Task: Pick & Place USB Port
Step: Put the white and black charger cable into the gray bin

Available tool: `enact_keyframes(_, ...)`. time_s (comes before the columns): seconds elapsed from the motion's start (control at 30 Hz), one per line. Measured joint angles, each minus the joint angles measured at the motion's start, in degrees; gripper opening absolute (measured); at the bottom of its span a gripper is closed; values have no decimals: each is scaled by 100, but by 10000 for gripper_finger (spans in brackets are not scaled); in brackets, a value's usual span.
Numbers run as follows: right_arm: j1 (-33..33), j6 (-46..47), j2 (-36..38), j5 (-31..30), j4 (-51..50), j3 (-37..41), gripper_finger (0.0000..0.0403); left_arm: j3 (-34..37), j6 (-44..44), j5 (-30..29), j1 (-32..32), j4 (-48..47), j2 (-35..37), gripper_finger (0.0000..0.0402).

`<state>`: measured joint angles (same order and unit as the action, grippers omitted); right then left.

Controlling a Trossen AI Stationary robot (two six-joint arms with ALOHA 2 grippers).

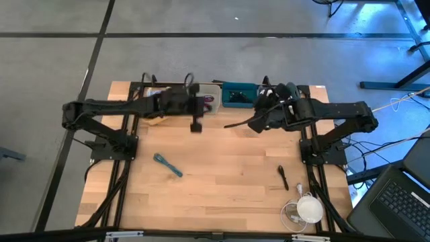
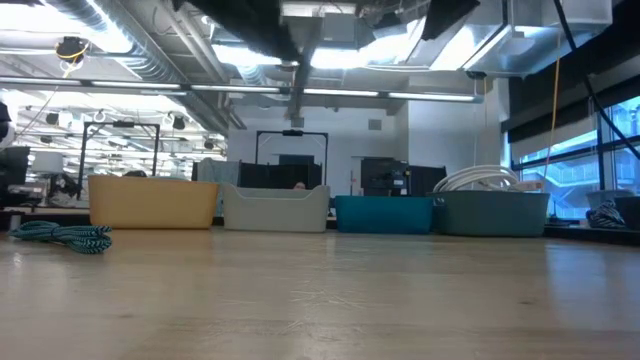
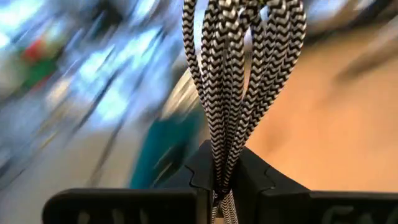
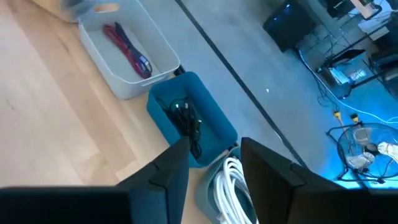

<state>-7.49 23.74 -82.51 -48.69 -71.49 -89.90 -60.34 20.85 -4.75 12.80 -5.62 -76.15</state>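
- Left gripper (image 3: 219, 186), centre-bottom of the left wrist frame: fingers pinched together on a bundle of black-and-white braided cable (image 3: 239, 68), whose loops rise to the top of that frame.
- High view: same gripper sits upper centre-left of the frame, near the back edge of the wooden table (image 1: 222, 175), next to the pale grey bin (image 1: 209, 94).
- Right gripper (image 4: 214, 165), lower centre of the right wrist frame: fingers apart, nothing between them.
- Beyond those fingers: a teal bin (image 4: 211, 118) holding a black cable (image 4: 186, 121), mid-frame.
- White coiled cable (image 4: 233, 183) lies at bottom centre of that frame, just beside the teal bin; its container cannot be made out there.
- Pale grey bin in upper left of the right wrist frame holds a red cable (image 4: 127, 46).
- High view, lower table: teal braided cable (image 1: 168, 165) lower left of centre; a small black cable (image 1: 283, 177) lower right; a white object (image 1: 308, 208) at the bottom right edge.
- Low view: four bins stand in a row mid-frame – tan bin (image 2: 152, 202), pale grey, teal, grey-blue bin (image 2: 490, 213).
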Motion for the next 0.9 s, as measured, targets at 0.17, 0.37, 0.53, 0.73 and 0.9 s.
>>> enact_keyframes(0.17,-8,5,-10,13,36,43,148,-944,445,-1095,701,-1656,-672,23)
enact_keyframes(0.37,-7,11,-10,15,40,43,149,-1659,1066,-1732,1370,-2788,-1778,23)
enact_keyframes(0.53,-7,25,-10,24,40,43,149,-1846,1343,-1773,1611,-3018,-2605,23)
enact_keyframes(0.73,-7,22,-10,24,39,43,149,-1858,1498,-1761,1669,-2816,-3332,23)
enact_keyframes(0.9,-7,25,-10,24,37,43,149,-1860,1545,-1784,1669,-2627,-3752,23)
